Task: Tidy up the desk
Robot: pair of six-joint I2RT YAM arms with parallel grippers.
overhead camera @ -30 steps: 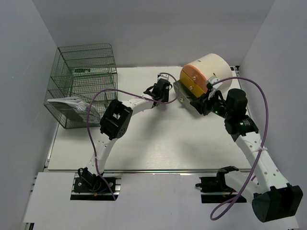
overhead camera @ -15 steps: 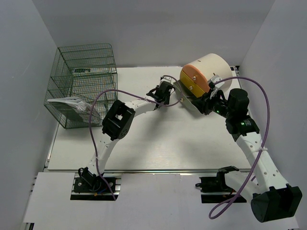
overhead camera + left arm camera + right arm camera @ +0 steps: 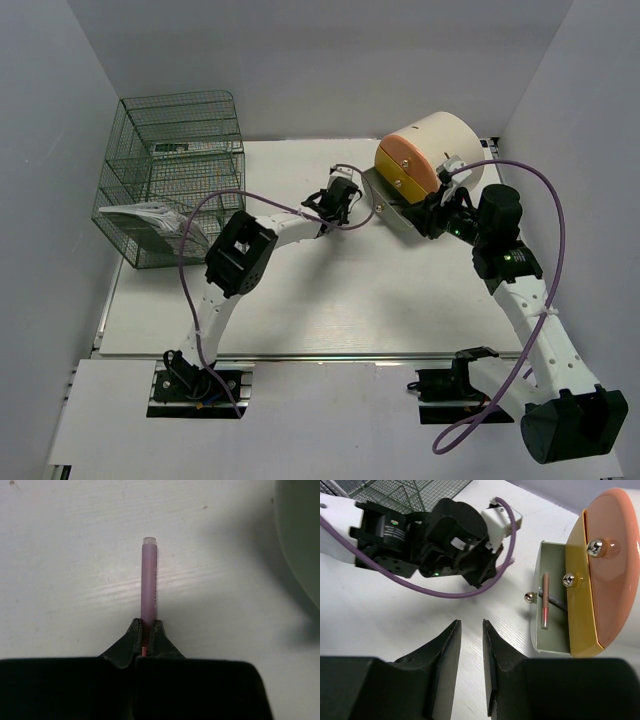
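The white worktop [image 3: 350, 300] fills the middle of the top view, with both arm bases at its near edge. The left tool [image 3: 338, 203] is stretched out over the back middle of the worktop and is clenched on a pink pen [image 3: 149, 580]. In the left wrist view the fingertips [image 3: 133, 632] pinch one end of the pen, and the rest of the pen points straight away from the tool above the worktop [image 3: 60, 555]; I cannot tell whether it touches the surface. The right tool [image 3: 471, 630] is released: its fingers are apart by a narrow gap and nothing is between them. It hangs above the worktop [image 3: 370, 610], near the front of a cream cylinder [image 3: 445, 140] that lies at the back right. The cylinder has an orange face [image 3: 615, 565], and under this face a grey-green drawer [image 3: 555, 635] stands pulled out. Inside the drawer lie a brownish pen [image 3: 545, 600] and a darker one partly under it. A green wire rack [image 3: 175, 165] stands at the back left corner of the worktop.
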